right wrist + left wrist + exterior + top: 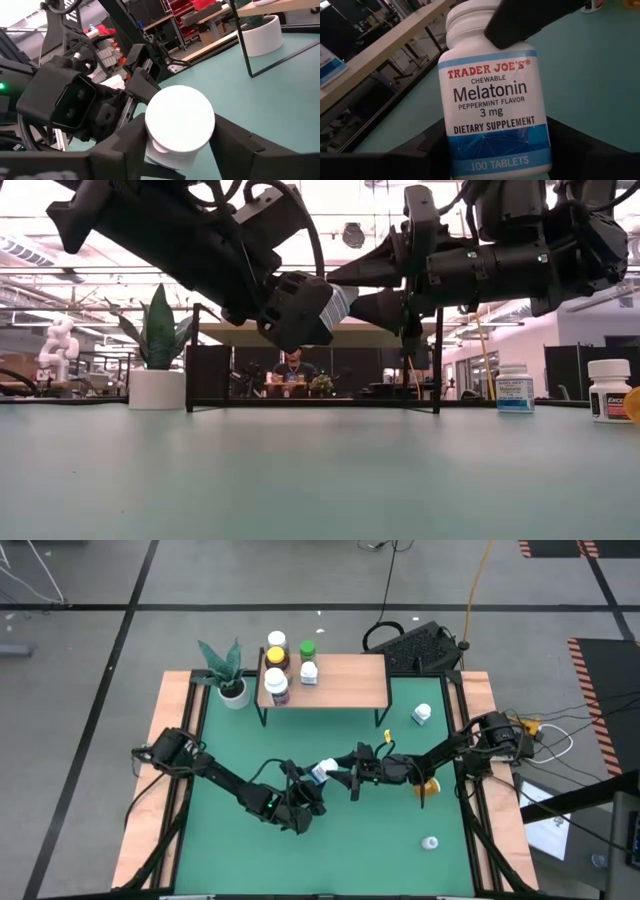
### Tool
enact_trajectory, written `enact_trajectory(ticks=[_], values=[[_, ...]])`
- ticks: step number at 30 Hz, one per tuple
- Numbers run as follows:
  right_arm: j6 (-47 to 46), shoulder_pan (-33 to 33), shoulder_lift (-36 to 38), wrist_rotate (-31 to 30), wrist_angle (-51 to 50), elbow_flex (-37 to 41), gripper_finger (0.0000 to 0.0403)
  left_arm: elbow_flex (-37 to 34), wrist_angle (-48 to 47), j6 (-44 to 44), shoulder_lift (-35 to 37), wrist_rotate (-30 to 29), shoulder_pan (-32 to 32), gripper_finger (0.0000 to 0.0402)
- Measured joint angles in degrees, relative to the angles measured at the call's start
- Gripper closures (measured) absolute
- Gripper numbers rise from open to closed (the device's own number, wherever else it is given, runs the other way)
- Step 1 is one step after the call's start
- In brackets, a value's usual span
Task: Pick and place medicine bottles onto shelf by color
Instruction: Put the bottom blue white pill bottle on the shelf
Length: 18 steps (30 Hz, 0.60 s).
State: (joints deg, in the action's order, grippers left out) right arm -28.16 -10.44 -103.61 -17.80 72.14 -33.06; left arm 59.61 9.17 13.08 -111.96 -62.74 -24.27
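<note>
Counter (250, 750): green top, wood borders, both my arms reaching in to meet over its middle. Shelf (345, 680) stands at the far side, mostly bare; its left end carries a cluster of five bottles (288, 662), among them a yellow cap, a green cap and white caps. By my count that is roughly half the job done. Plant pot (233, 690) sits just beside the shelf's left end, not mine to move. Left on the counter: one white bottle (422, 714) near the shelf's right leg, an orange one (432, 784) partly hidden under my right arm, a small white jar (430, 842) near the front right. The one in hand is the white melatonin bottle (492, 115), held up off the counter between the arms, well short of the shelf. My left claw (305, 802) grips it by the base end, fingers on either side of the label. My right claw (180, 145) sits around the cap end (180, 120), fingers flanking the cap; I cannot tell if they press it. Judgement: a hand-over mid-air, left arm to take it on to the shelf, beside the white ones. After that, three more to fetch, all on the right side.
</note>
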Motion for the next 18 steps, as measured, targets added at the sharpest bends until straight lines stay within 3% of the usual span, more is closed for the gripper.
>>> enact_trajectory(ticks=[14,18], values=[[2.85,-0.04,0.04,0.35,-1.73,0.04,0.0234,-0.04,-0.24,1.04,0.04,5.28,0.02,0.0105],[4.31,-0.11,2.70,0.66,-12.16,-2.41,0.0234,-0.04,-2.55,0.79,0.04,8.65,0.04,0.0095]])
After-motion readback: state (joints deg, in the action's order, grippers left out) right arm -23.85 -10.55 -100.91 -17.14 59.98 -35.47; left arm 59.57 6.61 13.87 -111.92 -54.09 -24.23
